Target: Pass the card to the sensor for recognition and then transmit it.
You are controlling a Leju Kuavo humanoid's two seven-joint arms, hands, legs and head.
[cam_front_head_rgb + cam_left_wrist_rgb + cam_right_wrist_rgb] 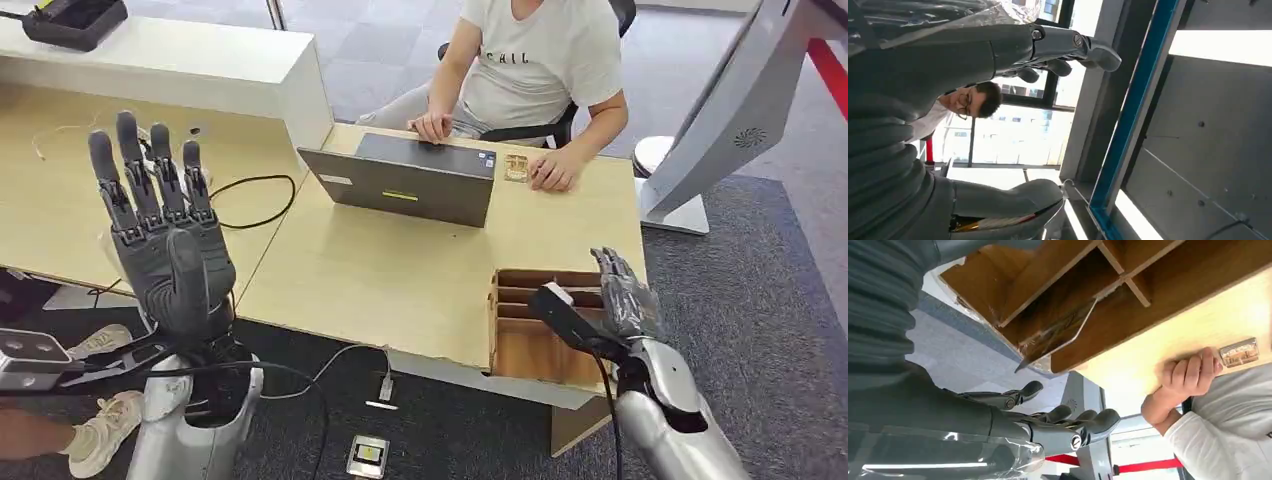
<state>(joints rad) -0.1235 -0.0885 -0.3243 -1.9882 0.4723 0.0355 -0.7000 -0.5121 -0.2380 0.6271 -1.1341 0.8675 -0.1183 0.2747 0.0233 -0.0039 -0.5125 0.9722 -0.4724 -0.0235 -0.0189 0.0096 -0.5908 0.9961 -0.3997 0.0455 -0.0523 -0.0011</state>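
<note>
A wooden slotted box [540, 335] stands at the desk's near right corner. In the right wrist view a thin clear card [1058, 337] leans in one slot of the box [1148, 270]. My right hand [625, 290] hovers by the box's right side with its fingers [1068, 425] apart and nothing in them. A small brownish sensor block [516, 167] lies on the desk by a seated person's hand [553, 172]; the block [1240, 351] appears in the right wrist view too. My left hand [165, 230] is raised over the desk's left part, fingers straight and spread, empty.
A grey laptop [405, 180] sits mid-desk before the seated person [540, 60]. A black cable [250, 200] loops left of it. A white counter [200, 60] runs behind, and a grey stand [730, 120] rises at the right. A small device [367, 455] lies on the floor.
</note>
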